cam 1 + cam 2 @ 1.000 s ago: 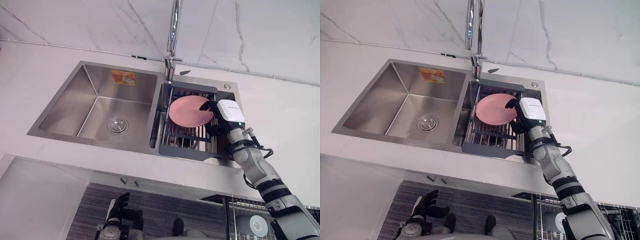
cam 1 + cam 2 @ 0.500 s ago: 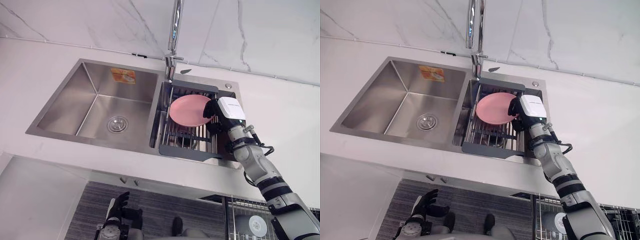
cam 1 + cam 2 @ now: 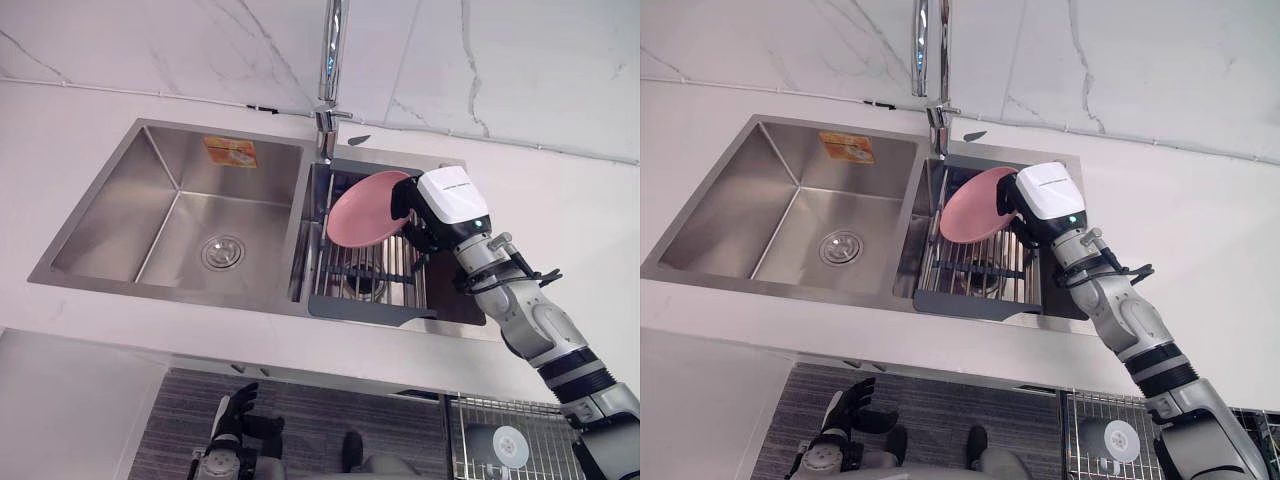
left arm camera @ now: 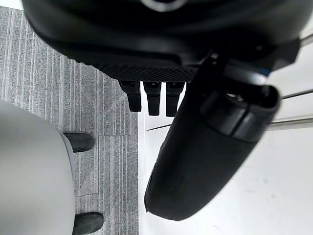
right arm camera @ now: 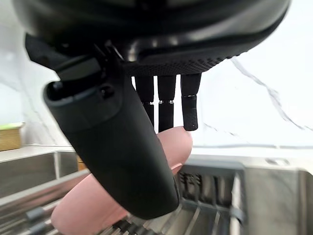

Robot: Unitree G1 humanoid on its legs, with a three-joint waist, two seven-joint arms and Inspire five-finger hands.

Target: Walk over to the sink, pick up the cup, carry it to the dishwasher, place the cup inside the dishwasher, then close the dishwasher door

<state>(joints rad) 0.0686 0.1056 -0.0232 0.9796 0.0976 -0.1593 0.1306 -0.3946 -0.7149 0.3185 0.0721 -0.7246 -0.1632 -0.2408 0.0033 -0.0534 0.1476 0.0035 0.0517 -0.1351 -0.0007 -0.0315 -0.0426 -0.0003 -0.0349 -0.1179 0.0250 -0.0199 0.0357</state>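
Observation:
No cup shows; a pink plate (image 3: 358,212) is tilted up on its edge above the dark drying rack (image 3: 368,290) in the sink's right basin. My right hand (image 3: 447,203) is at the plate's right rim. In the right wrist view the plate (image 5: 93,203) sits pinched between the thumb (image 5: 117,161) and the fingers (image 5: 188,105). My left hand (image 3: 234,418) hangs low below the counter edge over the floor, fingers relaxed and holding nothing.
The steel sink's left basin (image 3: 175,215) has a drain (image 3: 222,251) and an orange sticker. A chrome faucet (image 3: 328,60) rises behind the divider. A wire dishwasher rack (image 3: 545,435) with a white round item (image 3: 508,443) shows at the lower right under the white counter (image 3: 560,230).
My right hand has closed on the plate's rim and raised it from lying flat on the rack to standing tilted. The camera has shifted slightly.

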